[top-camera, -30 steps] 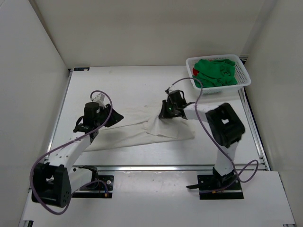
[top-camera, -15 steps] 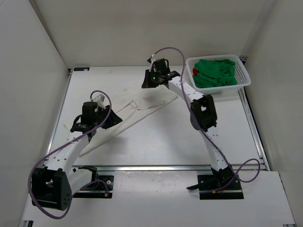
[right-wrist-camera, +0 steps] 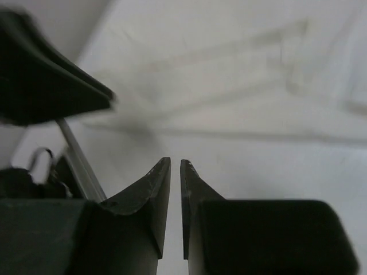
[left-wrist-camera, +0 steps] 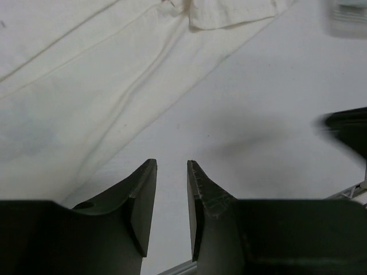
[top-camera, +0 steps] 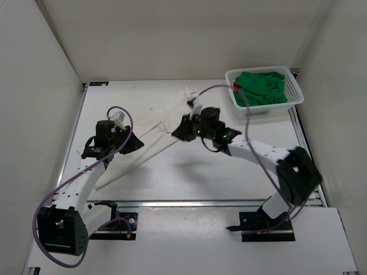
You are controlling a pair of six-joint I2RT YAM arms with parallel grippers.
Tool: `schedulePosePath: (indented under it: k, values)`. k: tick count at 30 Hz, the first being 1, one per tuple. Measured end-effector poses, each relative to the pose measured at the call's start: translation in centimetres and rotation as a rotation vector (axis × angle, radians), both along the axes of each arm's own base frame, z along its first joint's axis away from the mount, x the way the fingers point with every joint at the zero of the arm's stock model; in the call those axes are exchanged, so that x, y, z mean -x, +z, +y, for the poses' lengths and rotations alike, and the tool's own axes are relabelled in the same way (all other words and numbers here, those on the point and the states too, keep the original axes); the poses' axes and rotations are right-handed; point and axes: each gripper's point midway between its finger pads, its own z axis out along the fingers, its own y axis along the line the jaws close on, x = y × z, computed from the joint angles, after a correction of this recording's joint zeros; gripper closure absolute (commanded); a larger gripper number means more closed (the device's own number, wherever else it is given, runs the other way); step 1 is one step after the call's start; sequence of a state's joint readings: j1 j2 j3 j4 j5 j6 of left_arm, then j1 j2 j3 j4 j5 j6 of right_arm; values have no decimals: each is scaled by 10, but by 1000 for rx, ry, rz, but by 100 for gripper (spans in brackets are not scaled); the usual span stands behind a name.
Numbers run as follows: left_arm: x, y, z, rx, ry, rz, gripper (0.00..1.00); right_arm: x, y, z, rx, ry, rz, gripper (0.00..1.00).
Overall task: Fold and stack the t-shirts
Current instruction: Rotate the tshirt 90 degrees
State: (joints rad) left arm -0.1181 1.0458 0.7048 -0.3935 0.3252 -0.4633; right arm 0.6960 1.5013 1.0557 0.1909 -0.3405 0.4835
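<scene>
The cream-white t-shirt (top-camera: pixel 150 130) lies crumpled in a long diagonal strip, from the table's left front toward the back middle. My left gripper (top-camera: pixel 137 143) hovers at its near edge, open and empty, with the cloth (left-wrist-camera: pixel 86 86) ahead and to the left of the fingers. My right gripper (top-camera: pixel 178 130) hangs above the strip's right side; its jaws stand a narrow gap apart with nothing between them, and the cloth (right-wrist-camera: pixel 229 69) is below. The green t-shirt (top-camera: pixel 261 87) fills the basket, and a bit of the red t-shirt (top-camera: pixel 236 87) shows at its left.
The white mesh basket (top-camera: pixel 297 96) stands at the back right corner. White walls close in the table on the left, back and right. A metal rail (top-camera: pixel 200 203) runs along the near edge by the arm bases.
The right gripper swung the cream shirt's end to the back, let go and came back toward the middle, its jaws closing. The shirt now lies diagonally. The left gripper shifted slightly left.
</scene>
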Motion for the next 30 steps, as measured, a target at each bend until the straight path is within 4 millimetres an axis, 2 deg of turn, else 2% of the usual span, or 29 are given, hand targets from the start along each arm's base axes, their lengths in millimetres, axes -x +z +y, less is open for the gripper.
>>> schedulePosePath:
  k: [2,3,4,5,6,8,10,14,16,17,20,23,25,30]
  values:
    - [2,0,-3,0,-14,6,62,17,-94,10,132,29,178,99]
    - [3,0,-6,0,-24,6,60,28,-130,9,196,41,254,99]
    - [5,0,-9,0,-35,6,60,37,-158,6,249,47,317,100]
    - [6,0,-12,0,-46,7,60,42,-177,1,288,43,357,100]
    - [7,0,-14,0,-54,7,60,42,-184,-4,309,30,370,100]
    - [10,1,-18,2,-69,6,60,32,-185,-14,320,-9,363,100]
    - [11,4,-20,8,-78,-2,61,10,-184,-28,319,-72,340,100]
    - [14,6,-20,15,-81,-14,59,-31,-193,-74,359,-235,338,100]
    - [14,6,-19,17,-79,-14,60,-48,-206,-98,392,-302,368,100]
    - [14,6,-19,18,-77,-15,60,-57,-212,-104,393,-318,392,100]
    - [12,7,-19,21,-78,-20,60,-98,-210,-110,387,-362,392,100]
    - [12,5,-23,24,-86,-13,59,-131,-209,-96,381,-347,399,100]
    - [13,2,-27,26,-96,1,59,-154,-207,-77,376,-315,399,100]
    - [13,1,-27,30,-92,6,59,-215,-197,-6,381,-220,330,100]
